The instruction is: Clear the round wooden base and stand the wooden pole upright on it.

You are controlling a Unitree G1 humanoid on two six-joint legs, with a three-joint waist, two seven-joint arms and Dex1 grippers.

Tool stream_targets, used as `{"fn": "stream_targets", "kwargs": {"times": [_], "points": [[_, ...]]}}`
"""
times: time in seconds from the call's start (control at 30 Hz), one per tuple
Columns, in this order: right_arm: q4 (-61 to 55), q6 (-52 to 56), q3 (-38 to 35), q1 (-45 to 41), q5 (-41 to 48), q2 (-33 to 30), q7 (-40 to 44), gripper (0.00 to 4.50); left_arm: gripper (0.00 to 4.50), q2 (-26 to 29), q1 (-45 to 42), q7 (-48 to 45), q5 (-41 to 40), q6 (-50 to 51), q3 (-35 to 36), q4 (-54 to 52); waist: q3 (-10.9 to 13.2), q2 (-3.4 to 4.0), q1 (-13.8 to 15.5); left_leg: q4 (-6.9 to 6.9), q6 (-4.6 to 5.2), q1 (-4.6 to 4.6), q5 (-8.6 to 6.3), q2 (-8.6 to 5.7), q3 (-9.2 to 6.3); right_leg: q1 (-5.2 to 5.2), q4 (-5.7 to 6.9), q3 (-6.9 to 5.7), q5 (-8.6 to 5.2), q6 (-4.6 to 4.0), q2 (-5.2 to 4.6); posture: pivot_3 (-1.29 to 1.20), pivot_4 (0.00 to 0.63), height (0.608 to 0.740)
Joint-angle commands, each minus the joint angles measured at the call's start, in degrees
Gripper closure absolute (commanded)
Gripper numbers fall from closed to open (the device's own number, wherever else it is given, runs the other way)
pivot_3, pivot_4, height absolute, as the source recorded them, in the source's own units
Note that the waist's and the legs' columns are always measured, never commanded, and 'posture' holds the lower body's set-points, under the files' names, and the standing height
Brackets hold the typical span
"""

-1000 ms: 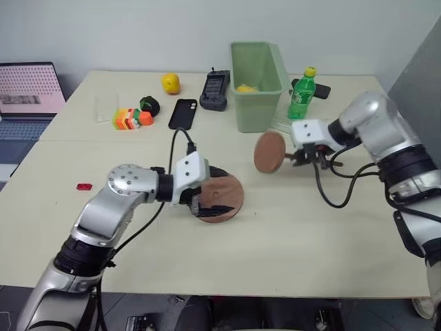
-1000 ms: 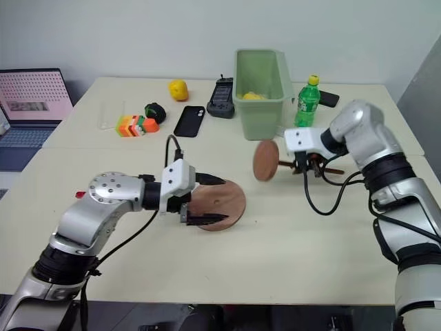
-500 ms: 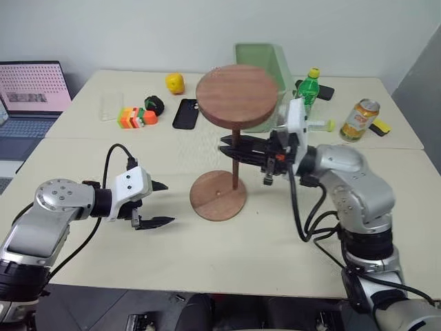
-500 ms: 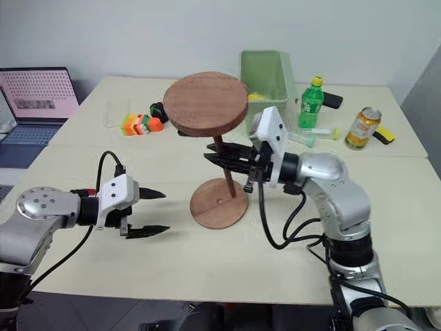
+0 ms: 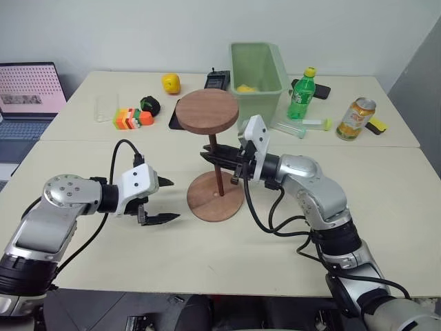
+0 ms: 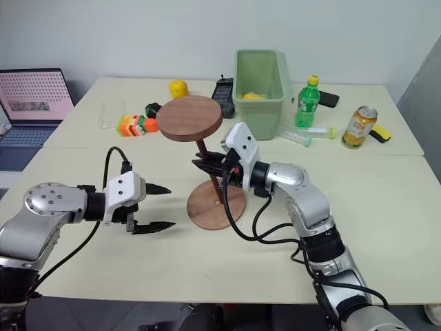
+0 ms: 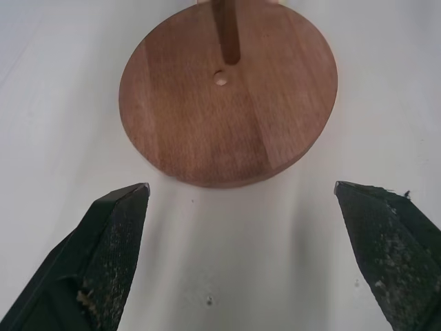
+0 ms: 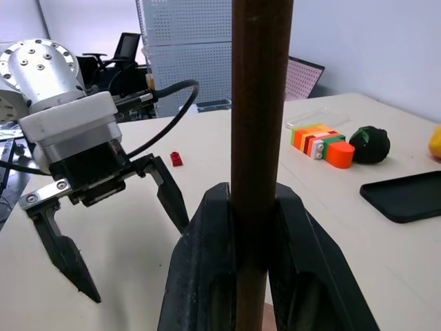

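At the middle of the pale table, the wooden pole is held upright by the right gripper, whose two black fingers are closed on the rod about halfway up. The long axis of the pole runs close to vertical, with a slight lean; the fixed disc is at the top end, and the bare lower end points down at the round wooden base. The rod's tip is seen over the base, just beside the small centre hole; whether it rests on the wood or hangs a little above cannot be told. The base lies flat with nothing else on it. The left gripper is found beside the base, apart from it, low over the table, its jaws spread wide and holding nothing. Further back, well clear of the pole, a green bin, a green bottle, a drink can, a black phone, coloured blocks and a yellow fruit are noted. A laptop stands at the far left. Nothing is seen obstructing the base.
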Motion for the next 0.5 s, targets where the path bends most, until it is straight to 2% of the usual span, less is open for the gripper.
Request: {"fn": "stream_targets", "kwargs": {"times": [0.03,0.5], "points": [[-0.31,-2.78,-0.39,-1.76,0.09,1.18,-1.08,4.26,0.0,-0.1,-0.91,0.62,0.04,0.5,0.37,-1.73,0.0,0.0,-0.06,0.0,0.0,0.0,0.0,0.0,0.01,0.0,0.0,0.01,0.0,0.0,0.0,0.0,0.15,0.74],[1.37,-4.08,1.65,-0.63,-0.11,2.26,-1.63,4.26,0.0,-0.11,-1.13,0.99,0.0,1.01,0.26,-1.66,0.0,0.0,-0.24,-0.01,0.0,0.01,0.0,0.02,0.0,-0.03,0.03,0.02,0.0,0.0,0.0,0.0,0.15,0.74]]}}
